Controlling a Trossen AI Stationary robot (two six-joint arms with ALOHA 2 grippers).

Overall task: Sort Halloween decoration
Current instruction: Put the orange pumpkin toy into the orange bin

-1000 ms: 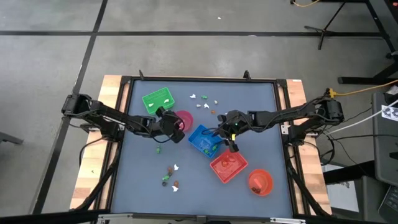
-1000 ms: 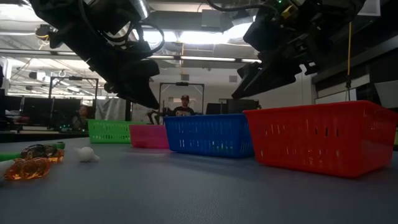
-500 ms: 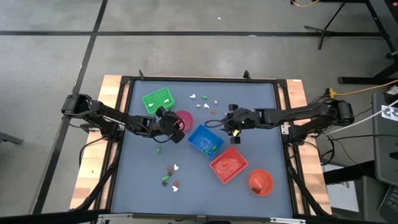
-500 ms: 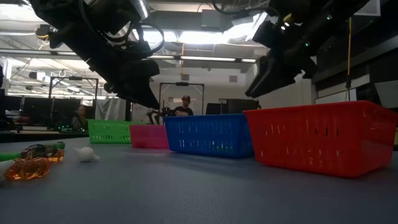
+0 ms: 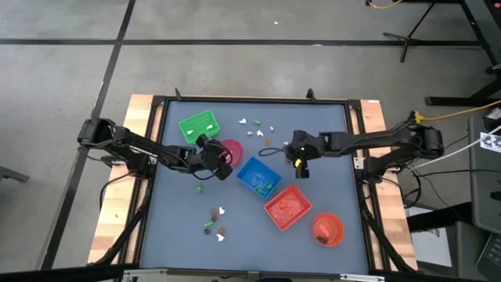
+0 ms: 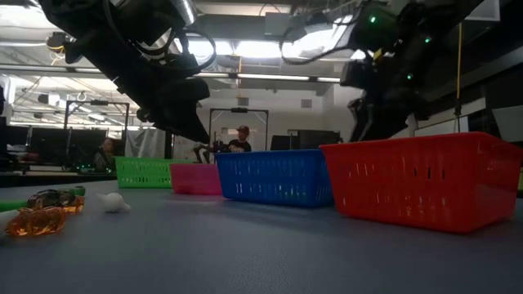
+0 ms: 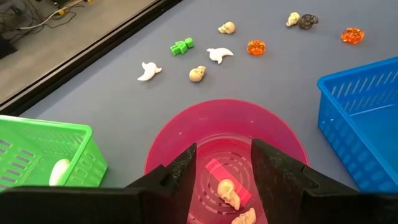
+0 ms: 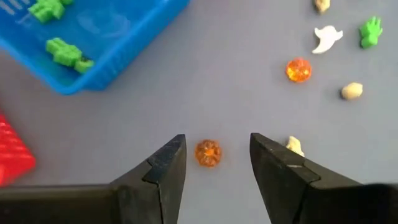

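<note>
Risk centres on the right gripper [image 8: 211,163], which hangs with jaws released directly over an orange pumpkin trinket [image 8: 208,152] lying on the desk [image 5: 180,215]. A cream trinket [image 8: 293,146] lies just beside the far finger, at 3 o'clock of the pumpkin in the right wrist view. If the descent drifts toward it, that finger may land on it or pinch both pieces together. The pumpkin looks small, rounded and glossy; judged from that, an off-centre closure could squirt it sideways across the desk, possibly toward the blue tray [image 5: 256,177].

The left gripper [image 7: 222,163] is spread and empty above the pink bowl [image 7: 180,134], inside which skull-like cream pieces [image 7: 229,193] already lie. No hazard is apparent there unless it drops and tips the bowl's rim.

Remaining Halloween decoration is in two loose groups on the desk: one cluster [image 5: 258,129] near 12 o'clock, between the green tray [image 5: 197,125] and the right arm, and another cluster [image 5: 214,222] near 7 o'clock. The red tray [image 5: 287,207] and orange bowl [image 5: 327,229] stand toward 5 o'clock. Wrong-bin placement is a possible error, since two orange pieces [image 8: 298,70] resemble each other.
</note>
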